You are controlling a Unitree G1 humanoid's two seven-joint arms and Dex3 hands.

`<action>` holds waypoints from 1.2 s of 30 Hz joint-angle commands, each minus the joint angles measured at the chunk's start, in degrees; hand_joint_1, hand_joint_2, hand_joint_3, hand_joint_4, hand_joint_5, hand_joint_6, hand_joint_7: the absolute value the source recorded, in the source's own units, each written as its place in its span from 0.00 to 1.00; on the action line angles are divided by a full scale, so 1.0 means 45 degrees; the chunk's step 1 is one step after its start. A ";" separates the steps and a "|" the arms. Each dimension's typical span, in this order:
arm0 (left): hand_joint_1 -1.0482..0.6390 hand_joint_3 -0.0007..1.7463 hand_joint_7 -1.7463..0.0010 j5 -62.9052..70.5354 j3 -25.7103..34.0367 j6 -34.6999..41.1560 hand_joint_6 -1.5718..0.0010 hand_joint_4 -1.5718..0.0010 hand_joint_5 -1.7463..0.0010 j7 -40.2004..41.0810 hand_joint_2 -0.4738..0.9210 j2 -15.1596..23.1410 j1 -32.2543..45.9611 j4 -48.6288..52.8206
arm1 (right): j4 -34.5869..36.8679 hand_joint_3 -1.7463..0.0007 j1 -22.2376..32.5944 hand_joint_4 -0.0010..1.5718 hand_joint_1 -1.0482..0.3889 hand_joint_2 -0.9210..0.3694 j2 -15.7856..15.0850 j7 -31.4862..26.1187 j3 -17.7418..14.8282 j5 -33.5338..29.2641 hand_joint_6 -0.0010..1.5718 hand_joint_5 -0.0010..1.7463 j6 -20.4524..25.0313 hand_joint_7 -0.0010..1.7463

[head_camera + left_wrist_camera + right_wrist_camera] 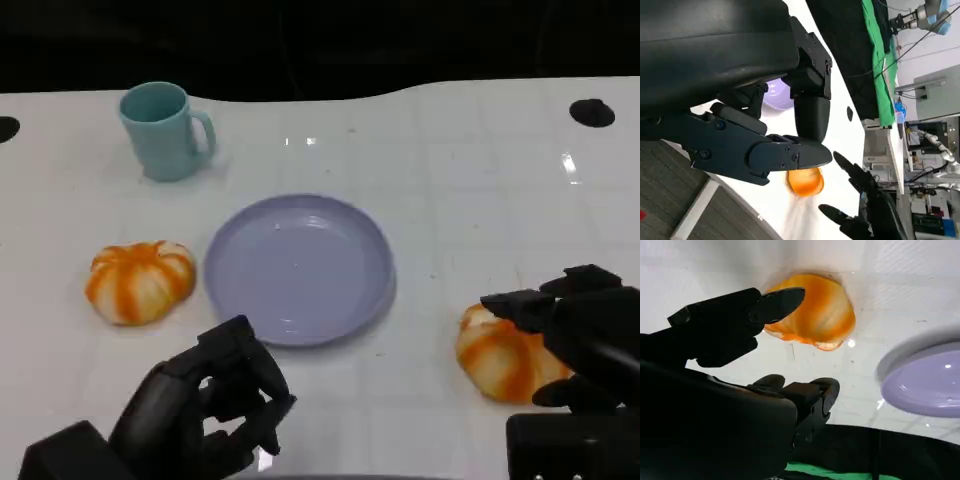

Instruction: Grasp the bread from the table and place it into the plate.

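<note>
Two orange-and-white striped bread rolls lie on the white table. One bread (pixel 140 282) sits left of the lavender plate (pixel 300 265). The other bread (pixel 492 358) (pixel 820 310) (pixel 806 182) lies right of the plate, which holds nothing. My right hand (pixel 585 330) (pixel 730 370) (pixel 870 210) hovers over this right roll with fingers spread on either side of it, not closed on it. My left hand (pixel 215 405) (pixel 755 100) hovers near the table's front edge, below the plate, fingers curled in and holding nothing.
A teal mug (pixel 160 130) stands at the back left, handle to the right. Black round marks (pixel 592 112) sit near the table's far corners. The plate's rim (pixel 925 380) lies close to the left roll. Dark background beyond the far edge.
</note>
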 commanded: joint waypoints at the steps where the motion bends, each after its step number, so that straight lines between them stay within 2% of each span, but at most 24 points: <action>1: 0.29 0.24 0.00 0.0072 0.0018 0.0058 0.71 0.57 0.00 0.0050 1.00 0.0096 0.0046 -0.0087 | 0.0560 0.99 -0.0271 0.04 0.40 0.01 0.0005 -0.0177 0.0233 0.0022 0.24 0.30 0.0144 0.01; 15: 0.28 0.24 0.00 0.0173 -0.0052 0.0150 0.71 0.57 0.00 0.0122 1.00 0.0028 0.0112 -0.0284 | 0.1437 0.95 -0.1115 0.15 0.40 0.00 0.0305 0.0488 0.0762 0.0757 0.28 0.23 0.0910 0.01; 21: 0.29 0.24 0.00 0.0117 -0.0042 0.0109 0.70 0.57 0.00 0.0068 1.00 0.0011 0.0165 -0.0321 | 0.2478 0.91 -0.1771 0.19 0.39 0.00 0.0627 0.0438 0.1172 0.0757 0.30 0.21 0.1393 0.02; 33: 0.28 0.24 0.00 0.0221 -0.0088 0.0126 0.71 0.57 0.00 0.0115 1.00 -0.0001 0.0261 -0.0493 | 0.5041 0.94 -0.3304 0.25 0.42 0.00 0.1555 0.0115 0.1978 0.0873 0.39 0.19 0.2591 0.04; 36: 0.28 0.24 0.00 0.0233 -0.0104 0.0101 0.71 0.57 0.00 0.0121 1.00 -0.0017 0.0290 -0.0532 | 0.5816 0.96 -0.3702 0.31 0.44 0.00 0.1619 -0.0226 0.2298 0.0728 0.43 0.17 0.2513 0.03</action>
